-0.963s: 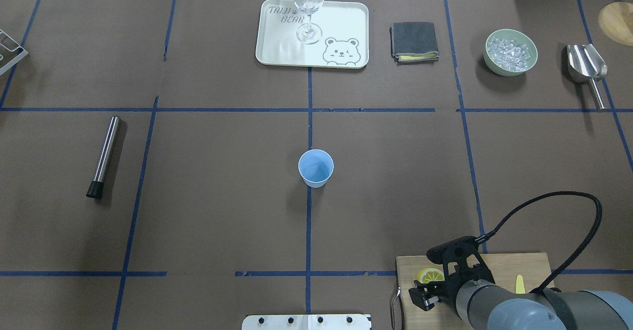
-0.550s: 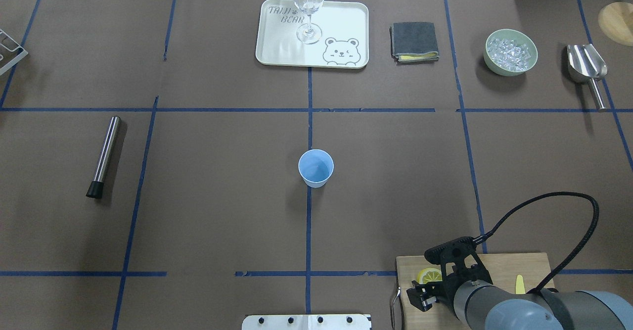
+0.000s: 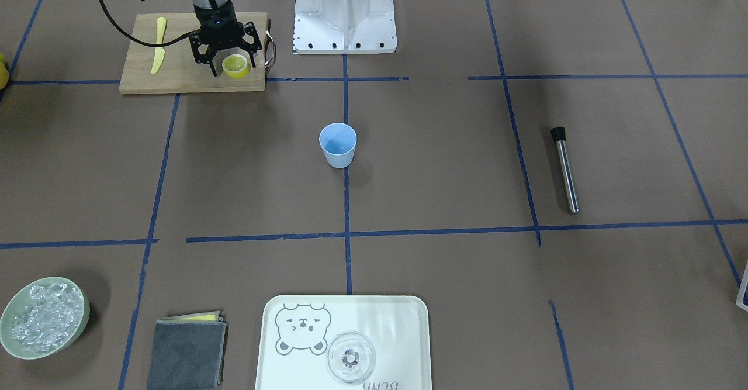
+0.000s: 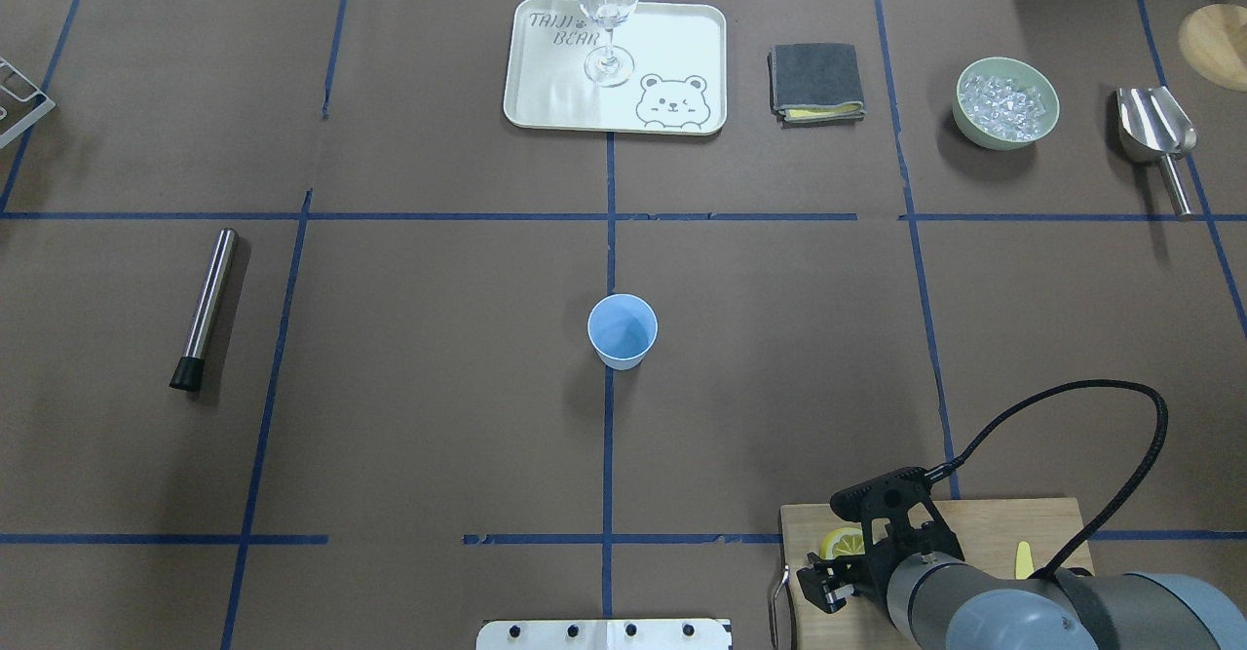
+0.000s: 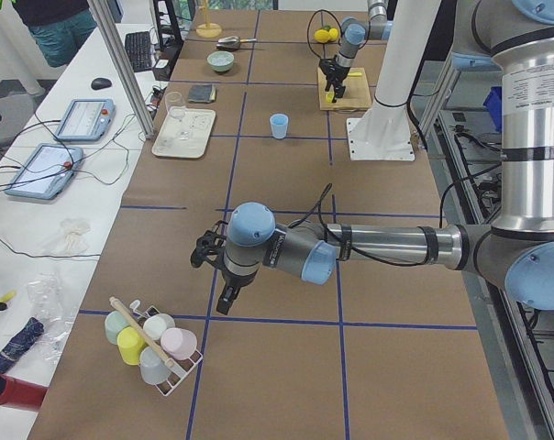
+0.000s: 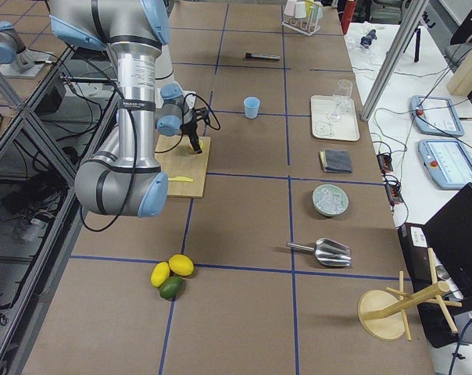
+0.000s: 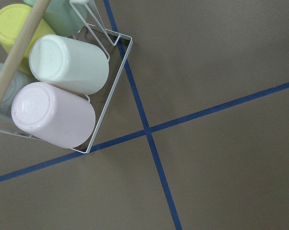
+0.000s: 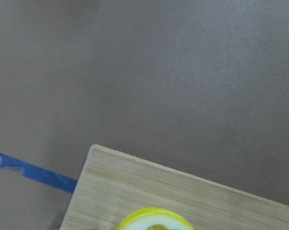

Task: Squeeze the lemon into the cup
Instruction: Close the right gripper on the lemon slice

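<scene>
Table [image 4: 438, 416]: brown surface, gridded with blue tape lines [image 4: 609, 436].

Reference: cup [image 4: 623, 330], upright at the centre, on a tape line.

- Beyond the cup, far edge: cream tray [image 4: 546, 95].
- Toward the robot's right from there: folded grey cloth [image 4: 816, 81], green bowl [image 4: 1006, 146] of ice, metal scoop [image 4: 1156, 133].
- Robot's left of the cup, well apart: steel cylinder [image 4: 207, 304] with black cap, lying flat.
- Nearer the robot, to the cup's right: wooden cutting board [image 4: 1003, 523].
- Directly robot-side of the cup: white mount plate [image 4: 604, 633].
- Far left end: wire rack [image 5: 158, 353] of tumblers.
- Far right end: three whole fruits [image 6: 171, 273] and a wooden stand [image 6: 388, 312].
</scene>
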